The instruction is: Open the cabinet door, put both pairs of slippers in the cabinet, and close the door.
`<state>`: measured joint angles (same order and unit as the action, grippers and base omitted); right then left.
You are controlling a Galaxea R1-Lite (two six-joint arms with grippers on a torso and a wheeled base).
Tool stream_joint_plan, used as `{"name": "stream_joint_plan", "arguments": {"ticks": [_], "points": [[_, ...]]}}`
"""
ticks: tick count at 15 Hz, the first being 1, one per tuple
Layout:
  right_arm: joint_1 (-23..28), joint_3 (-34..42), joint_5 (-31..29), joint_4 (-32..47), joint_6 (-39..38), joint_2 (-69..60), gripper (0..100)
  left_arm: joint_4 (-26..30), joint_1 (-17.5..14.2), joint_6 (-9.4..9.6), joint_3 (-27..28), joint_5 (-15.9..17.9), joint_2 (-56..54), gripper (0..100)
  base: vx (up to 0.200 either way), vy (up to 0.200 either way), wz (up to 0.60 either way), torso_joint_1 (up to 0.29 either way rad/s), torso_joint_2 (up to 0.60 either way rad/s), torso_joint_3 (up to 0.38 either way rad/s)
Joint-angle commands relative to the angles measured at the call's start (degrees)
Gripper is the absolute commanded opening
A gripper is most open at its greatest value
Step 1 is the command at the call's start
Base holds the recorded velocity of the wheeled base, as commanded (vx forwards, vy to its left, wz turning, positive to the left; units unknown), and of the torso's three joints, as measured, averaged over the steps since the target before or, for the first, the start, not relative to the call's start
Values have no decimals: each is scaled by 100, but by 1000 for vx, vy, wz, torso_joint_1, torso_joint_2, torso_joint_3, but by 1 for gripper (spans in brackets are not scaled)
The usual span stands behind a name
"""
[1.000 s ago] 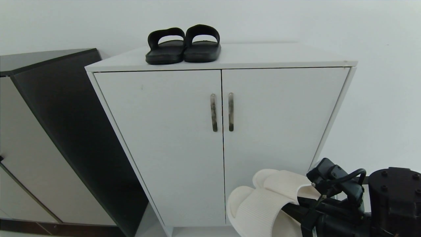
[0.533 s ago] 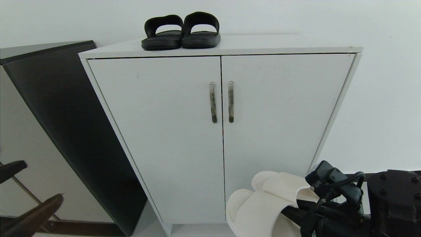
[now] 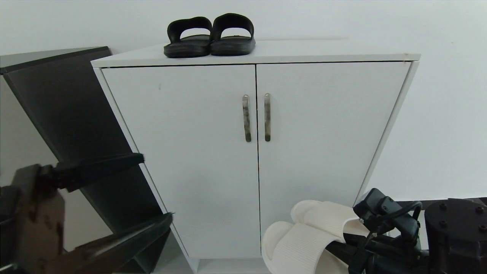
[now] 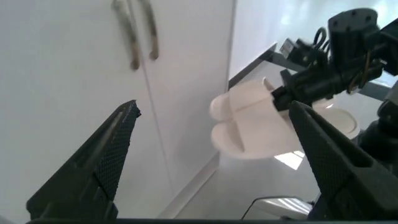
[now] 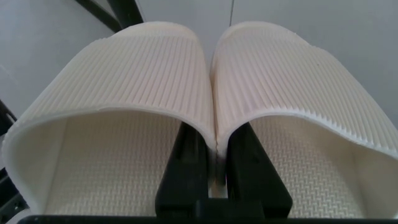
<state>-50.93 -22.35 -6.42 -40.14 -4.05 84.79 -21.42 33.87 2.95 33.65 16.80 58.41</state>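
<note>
Two pairs of slippers to follow, and both doors of the white cabinet (image 3: 323,53) are shut, the left door (image 3: 182,152) and the right door (image 3: 327,133) meeting at the middle seam with a slim metal handle (image 3: 247,118) on one side of it and its twin (image 3: 267,117) on the other. Up on the cabinet top sit the black slippers (image 3: 209,36), side by side, left of the middle and close to the front edge. Low down by the right door's bottom corner, the right gripper (image 5: 216,168) pinches the white slippers (image 3: 304,236), its fingers clamped on the two inner strap edges pressed together, both slippers off the floor. On the other side, the left gripper (image 3: 156,186) hangs with its fingers spread wide, holding nothing, level with the lower left door and in front of the dark cabinet (image 3: 76,106) standing just beside the white one.
</note>
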Motion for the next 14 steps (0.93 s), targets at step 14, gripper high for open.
{"name": "stream_joint_plan", "arguments": {"ticks": [14], "points": [[-57, 108, -26, -125, 334, -111, 0, -785, 454, -2211, 2603, 1546, 3045, 100, 0, 0, 0, 0, 0, 0]]}}
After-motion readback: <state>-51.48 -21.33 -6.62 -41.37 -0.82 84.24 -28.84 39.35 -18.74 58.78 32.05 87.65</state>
